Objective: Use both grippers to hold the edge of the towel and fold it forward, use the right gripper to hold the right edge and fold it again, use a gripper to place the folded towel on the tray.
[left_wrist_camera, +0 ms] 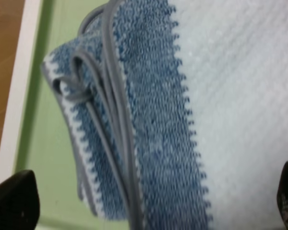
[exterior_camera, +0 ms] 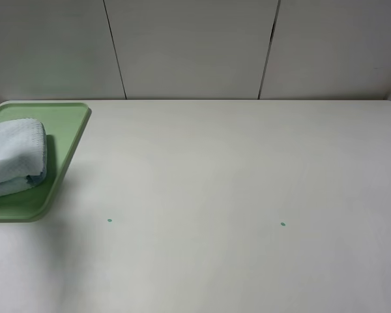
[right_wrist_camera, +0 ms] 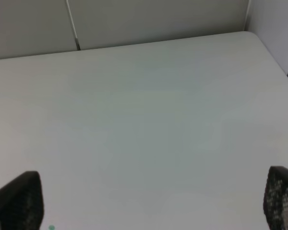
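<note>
The towel (exterior_camera: pixel 16 156), folded into a thick blue and pale striped bundle, lies on the light green tray (exterior_camera: pixel 65 130) at the table's far left. In the left wrist view the towel (left_wrist_camera: pixel 182 110) fills the picture, its grey hem looping over the blue stripe, with the tray (left_wrist_camera: pixel 53 143) beneath it. My left gripper (left_wrist_camera: pixel 151 203) hangs just over the towel, open, its black fingertips (left_wrist_camera: pixel 14 199) wide apart on either side and holding nothing. My right gripper (right_wrist_camera: pixel 149 201) is open above bare table, nothing between its fingertips (right_wrist_camera: pixel 17 199). Neither arm shows clearly in the exterior view.
The white table (exterior_camera: pixel 215 195) carries two small green dots (exterior_camera: pixel 109 220) (exterior_camera: pixel 283 224). Pale wall panels (exterior_camera: pixel 195 45) close off the back. Beside the tray, the left wrist view shows the table's white edge (left_wrist_camera: pixel 19 96) and brown floor (left_wrist_camera: pixel 2 43) beyond it.
</note>
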`<action>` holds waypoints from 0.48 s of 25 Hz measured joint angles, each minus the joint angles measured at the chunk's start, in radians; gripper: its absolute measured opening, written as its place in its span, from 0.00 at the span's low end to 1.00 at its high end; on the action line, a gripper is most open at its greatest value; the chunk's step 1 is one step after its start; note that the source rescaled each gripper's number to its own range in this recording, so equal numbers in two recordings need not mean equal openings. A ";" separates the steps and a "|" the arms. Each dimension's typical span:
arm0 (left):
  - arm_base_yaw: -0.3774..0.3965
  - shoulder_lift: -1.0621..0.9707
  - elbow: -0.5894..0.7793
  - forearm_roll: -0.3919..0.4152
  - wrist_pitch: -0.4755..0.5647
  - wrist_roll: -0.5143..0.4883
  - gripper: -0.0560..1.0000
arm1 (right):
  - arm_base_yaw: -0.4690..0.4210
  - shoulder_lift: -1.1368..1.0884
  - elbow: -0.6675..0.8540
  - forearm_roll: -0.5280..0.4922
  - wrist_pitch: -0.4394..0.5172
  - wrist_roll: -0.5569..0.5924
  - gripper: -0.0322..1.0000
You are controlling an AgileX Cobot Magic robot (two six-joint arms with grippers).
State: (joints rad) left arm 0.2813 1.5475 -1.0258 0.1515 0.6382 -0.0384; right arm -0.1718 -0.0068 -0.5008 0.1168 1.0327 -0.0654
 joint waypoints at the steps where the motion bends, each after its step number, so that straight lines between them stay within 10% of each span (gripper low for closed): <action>1: 0.000 -0.017 0.000 -0.005 0.023 0.000 1.00 | 0.000 0.000 0.000 0.000 0.000 0.000 1.00; 12: 0.003 -0.263 -0.002 -0.077 0.280 0.094 1.00 | 0.000 0.000 0.000 0.000 0.000 0.000 1.00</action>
State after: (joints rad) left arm 0.2844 1.2847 -1.0278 0.0745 0.9182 0.0557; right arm -0.1718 -0.0068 -0.5008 0.1168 1.0327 -0.0654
